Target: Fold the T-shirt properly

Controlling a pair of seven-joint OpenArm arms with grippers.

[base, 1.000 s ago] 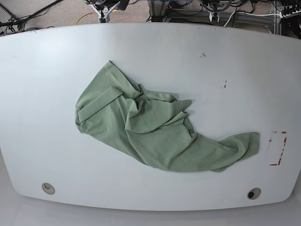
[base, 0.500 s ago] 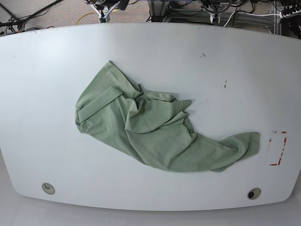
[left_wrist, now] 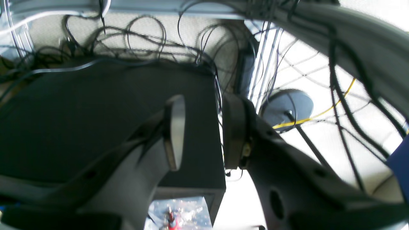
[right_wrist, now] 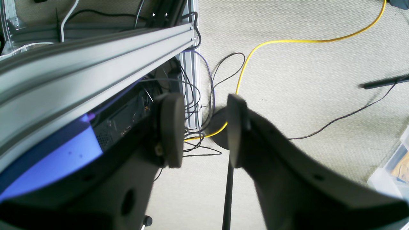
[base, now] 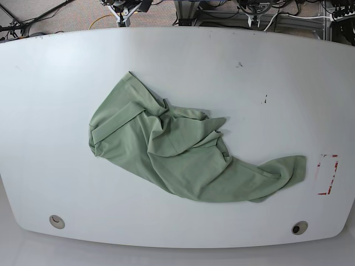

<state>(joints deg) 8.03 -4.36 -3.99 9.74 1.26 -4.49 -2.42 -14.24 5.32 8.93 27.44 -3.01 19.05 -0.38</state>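
T-shirt: crumpled in a long diagonal heap across the middle of the white surface, running from upper left to lower right. Broad folded end at the left, with a turned-over band along its left edge; narrow tail at the right, stopping just short of a red-marked rectangle near the right rim. Deep wrinkles bunched at the centre. No edge of the cloth over the rim anywhere.

Bare white all round: widest on the far side and at the far right, narrower strip on the near side. Two round holes set near the near rim, one at each corner, both clear of the cloth. A few small dark specks on the far right part. Cables and frame legs beyond the far rim.

Left claw: off the surface, seen at the far rim and in its wrist view, pointed at a dark box and tangled cables; pads apart with a plain gap between, nothing gripped, nothing touched.

Right claw: likewise off the surface, over carpet, a yellow cable and an aluminium rail; pads apart by a similar gap, released, holding nothing.
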